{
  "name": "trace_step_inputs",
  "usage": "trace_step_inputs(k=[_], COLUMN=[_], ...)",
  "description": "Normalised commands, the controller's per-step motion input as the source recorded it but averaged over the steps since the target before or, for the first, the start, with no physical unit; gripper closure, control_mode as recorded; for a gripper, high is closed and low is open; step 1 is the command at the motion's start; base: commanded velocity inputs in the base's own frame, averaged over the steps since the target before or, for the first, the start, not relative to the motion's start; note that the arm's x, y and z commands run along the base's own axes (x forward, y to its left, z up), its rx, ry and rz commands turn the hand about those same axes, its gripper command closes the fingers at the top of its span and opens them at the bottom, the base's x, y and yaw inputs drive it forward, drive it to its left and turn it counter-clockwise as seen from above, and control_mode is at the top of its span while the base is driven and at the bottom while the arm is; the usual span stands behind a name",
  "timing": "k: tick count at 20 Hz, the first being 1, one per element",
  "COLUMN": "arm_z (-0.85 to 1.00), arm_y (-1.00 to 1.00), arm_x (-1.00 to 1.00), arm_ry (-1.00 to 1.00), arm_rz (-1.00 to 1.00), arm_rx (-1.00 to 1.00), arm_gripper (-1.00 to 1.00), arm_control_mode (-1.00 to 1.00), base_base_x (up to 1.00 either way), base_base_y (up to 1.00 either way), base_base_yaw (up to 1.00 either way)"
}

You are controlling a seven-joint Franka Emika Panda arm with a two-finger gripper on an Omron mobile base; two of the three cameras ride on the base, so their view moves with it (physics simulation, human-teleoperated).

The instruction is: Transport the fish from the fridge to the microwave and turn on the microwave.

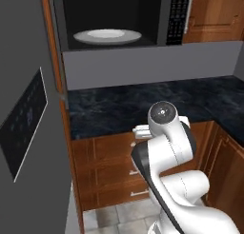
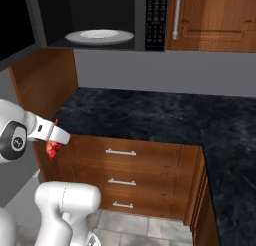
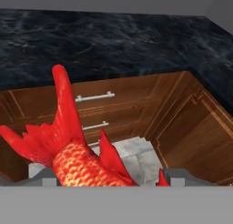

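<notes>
While clenched in the gripper (image 3: 107, 180), the fish (image 3: 73, 150) shows red scales, tail up; probably just below the counter edge (image 2: 135, 135). Microwave (image 2: 100, 20) open above, well apart.

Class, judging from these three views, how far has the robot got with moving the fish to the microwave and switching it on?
Done: the fish is out of the fridge, clamped in the gripper. In hand: it hangs low in front of the wooden drawers, below the dark counter. Left: lift it onto the white plate in the open microwave, close the door, then press the keypad.
</notes>
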Motion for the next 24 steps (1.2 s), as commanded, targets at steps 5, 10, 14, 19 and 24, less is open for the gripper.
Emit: trace_step_inputs(k=[5, 10, 14, 19, 24], arm_z=[0.0, 0.0, 0.0, 0.0, 0.0], arm_y=[0.0, 0.0, 0.0, 0.0, 0.0], arm_x=[0.0, 0.0, 0.0, 0.0, 0.0], arm_ry=[0.0, 0.0, 0.0, 0.0, 0.0], arm_rz=[0.0, 0.0, 0.0, 0.0, 0.0], arm_rx=[0.0, 0.0, 0.0, 0.0, 0.0], arm_gripper=[1.0, 1.0, 1.0, 1.0, 1.0], arm_control_mode=[1.0, 1.0, 1.0, 1.0, 1.0], base_base_x=[0.43, 0.49, 0.44, 0.4, 0.42], base_base_y=[-0.31, -0.21, -0.21, -0.2, -0.17], base_base_yaw=[0.07, 0.13, 0.12, 0.08, 0.04])
